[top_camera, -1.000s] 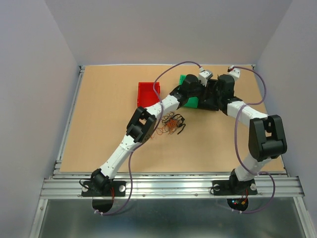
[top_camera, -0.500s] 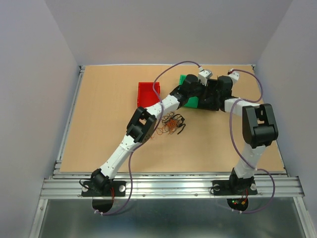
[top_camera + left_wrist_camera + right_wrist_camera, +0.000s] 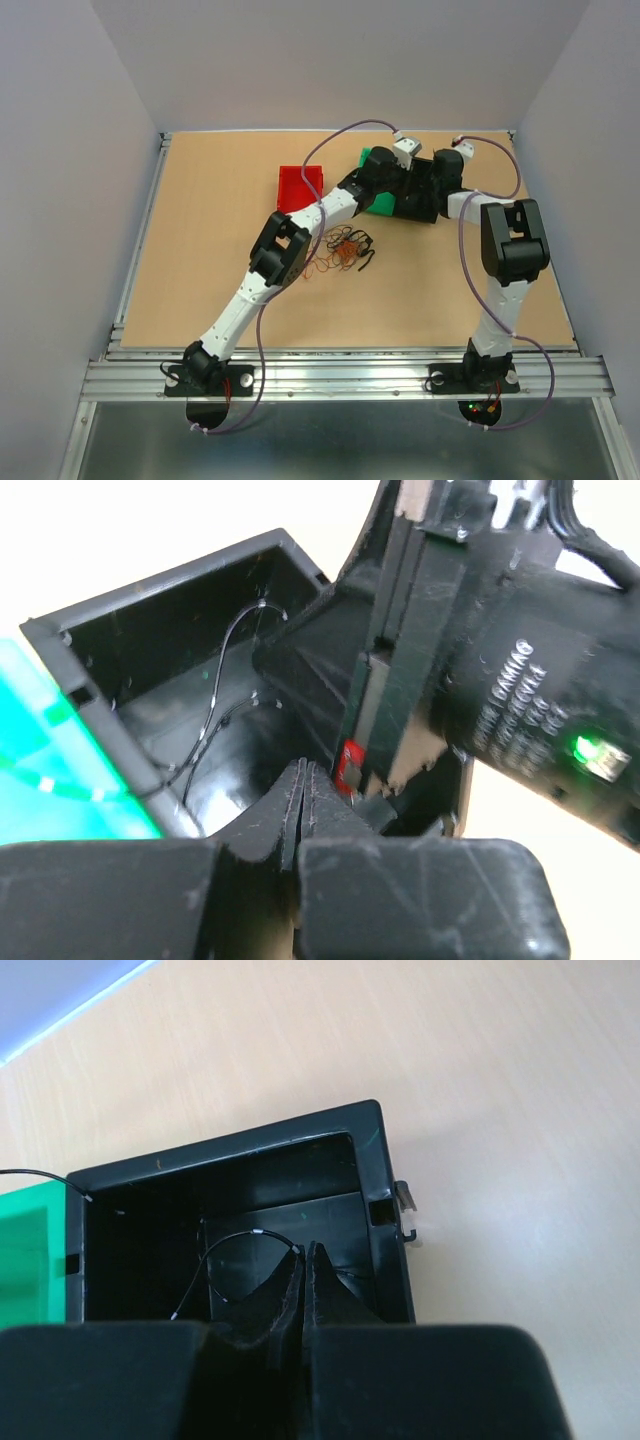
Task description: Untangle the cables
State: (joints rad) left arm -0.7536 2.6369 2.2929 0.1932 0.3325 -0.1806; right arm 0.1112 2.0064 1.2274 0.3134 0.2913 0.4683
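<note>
Right wrist view: my right pincer (image 3: 305, 1260) is pressed shut inside the black bin (image 3: 395, 1260), a thin black wire (image 3: 235, 1243) arching to its tips. My left pincer (image 3: 303, 778) is closed there too. The cables (image 3: 345, 250) lie bunched on the counter (image 3: 220, 220) outside.

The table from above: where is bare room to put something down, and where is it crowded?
Bare wood: the left of the table, up to the red bin and left arm; and the near middle, between the cables and the right arm. Crowded: the far middle, where both arms meet over the black bin beside the green bin.
</note>
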